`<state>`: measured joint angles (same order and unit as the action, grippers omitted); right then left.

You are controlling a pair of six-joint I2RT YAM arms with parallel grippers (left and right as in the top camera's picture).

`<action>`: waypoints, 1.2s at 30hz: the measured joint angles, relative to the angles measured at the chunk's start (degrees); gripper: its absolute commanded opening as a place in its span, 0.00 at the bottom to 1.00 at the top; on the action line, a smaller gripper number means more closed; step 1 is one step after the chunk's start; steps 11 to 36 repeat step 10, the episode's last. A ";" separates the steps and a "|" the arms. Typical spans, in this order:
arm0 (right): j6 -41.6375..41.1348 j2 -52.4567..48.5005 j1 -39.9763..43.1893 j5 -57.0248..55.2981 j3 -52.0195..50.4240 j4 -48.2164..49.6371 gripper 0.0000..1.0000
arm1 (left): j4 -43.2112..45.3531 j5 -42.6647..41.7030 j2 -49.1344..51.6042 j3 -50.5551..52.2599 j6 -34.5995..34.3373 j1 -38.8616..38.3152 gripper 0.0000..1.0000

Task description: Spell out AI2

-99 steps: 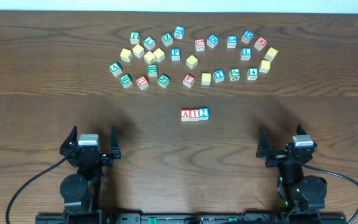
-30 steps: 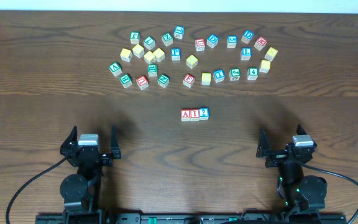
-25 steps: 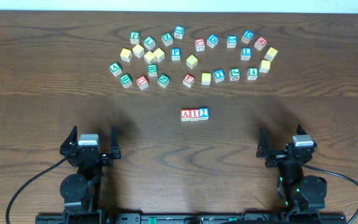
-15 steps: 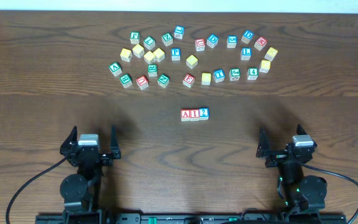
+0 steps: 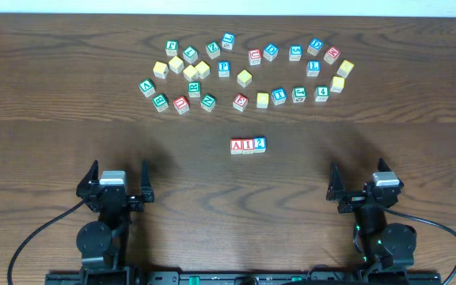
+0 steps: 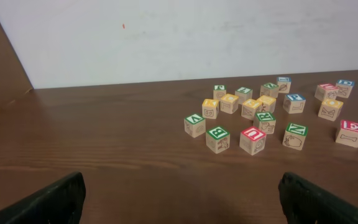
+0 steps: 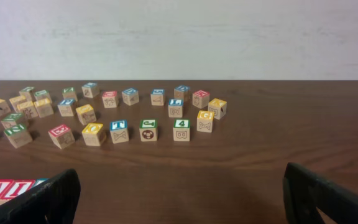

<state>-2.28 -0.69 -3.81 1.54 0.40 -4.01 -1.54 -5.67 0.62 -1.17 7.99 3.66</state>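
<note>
The dark wood-grain surface is flat, and a pale wall closes the far side. The left end effector and right end effector sit at the near edge, spread wide and holding nothing. Loose blocks lie scattered far. The AI2 row sits centred, its cubes touching. They are probably light, rigid wood. Grip the near and far faces, since the inner side faces are blocked.

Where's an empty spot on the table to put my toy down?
Bare table spreads left and right of the AI2 row, and between it and the left gripper and right gripper. The far corners beside the loose blocks are free too. The blocks' own band is crowded.
</note>
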 measured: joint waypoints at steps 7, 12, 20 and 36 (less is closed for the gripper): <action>0.00 0.00 0.00 -0.02 0.00 0.00 0.99 | -0.02 0.00 0.00 0.00 0.00 0.00 0.98; 0.00 0.00 0.00 0.00 0.00 0.00 0.99 | 0.00 0.02 0.00 0.00 0.00 0.00 0.98; 0.00 0.00 0.00 0.00 0.00 0.00 0.99 | 0.00 0.02 0.00 0.00 0.00 0.00 0.98; 0.00 0.00 0.00 0.00 0.00 0.00 0.99 | 0.00 0.02 0.00 0.00 0.00 0.00 0.98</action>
